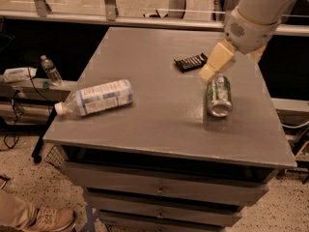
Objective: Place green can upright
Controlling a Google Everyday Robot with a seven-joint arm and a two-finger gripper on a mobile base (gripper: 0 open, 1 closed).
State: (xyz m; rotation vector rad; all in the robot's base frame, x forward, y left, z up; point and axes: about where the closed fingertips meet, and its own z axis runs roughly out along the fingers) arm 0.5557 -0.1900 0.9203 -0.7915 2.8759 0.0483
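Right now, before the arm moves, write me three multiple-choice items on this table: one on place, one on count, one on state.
1. Where is the gripper? A at the table's left edge; B just above the green can's far end; C under the table.
2. How many things lie on the table? A one; B three; C six.
3. How is the green can? A upright; B on its side; C hanging off the edge.
Key: 1 B, it hangs over the can's far end; 2 B, bottle, wrapper, can; 3 B, its silver end faces the camera.
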